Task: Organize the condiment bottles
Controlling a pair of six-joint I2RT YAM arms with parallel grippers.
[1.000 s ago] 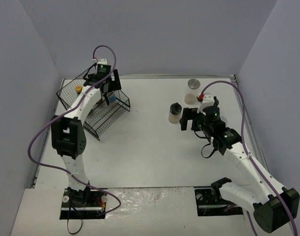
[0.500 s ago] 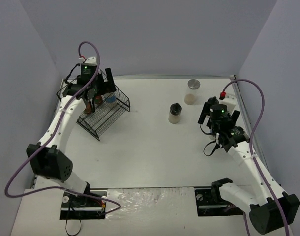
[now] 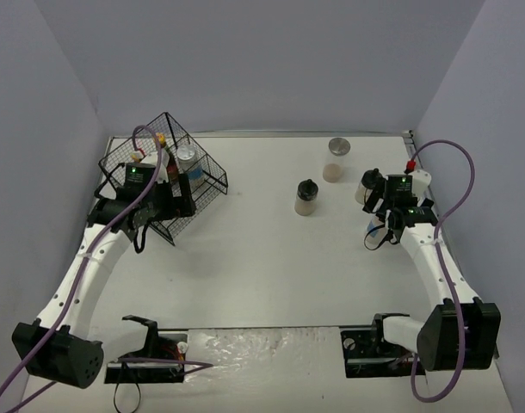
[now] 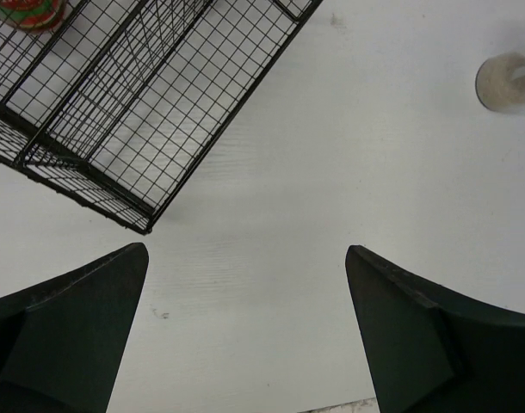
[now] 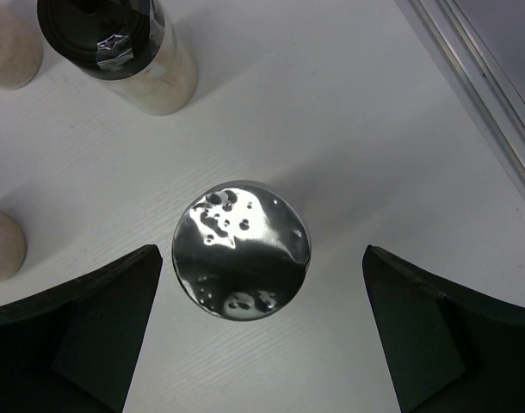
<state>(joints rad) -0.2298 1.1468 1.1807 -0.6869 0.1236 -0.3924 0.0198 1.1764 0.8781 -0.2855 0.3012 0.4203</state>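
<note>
My right gripper (image 3: 382,217) is open and hangs over a silver-lidded jar (image 5: 241,249). The lid sits between the fingers with a gap on each side. A pale black-capped shaker (image 5: 116,41) stands just beyond it and also shows in the top view (image 3: 371,182). A second black-capped shaker (image 3: 306,196) and a silver-lidded jar (image 3: 336,158) stand mid-table. My left gripper (image 4: 245,327) is open and empty over bare table, just in front of the black wire basket (image 3: 213,176). The basket holds a red yellow-capped bottle (image 3: 162,140), another yellow cap (image 3: 138,157) and a silver-lidded jar (image 3: 187,156).
The basket's corner (image 4: 142,225) lies just ahead of my left fingers. The table's raised right rail (image 5: 478,86) runs close to the jar under my right gripper. Grey walls enclose the table on three sides.
My left arm has drawn back from above the basket to the table in front of it. My right gripper has moved right, from near the middle shaker to above the jar by the right edge.
</note>
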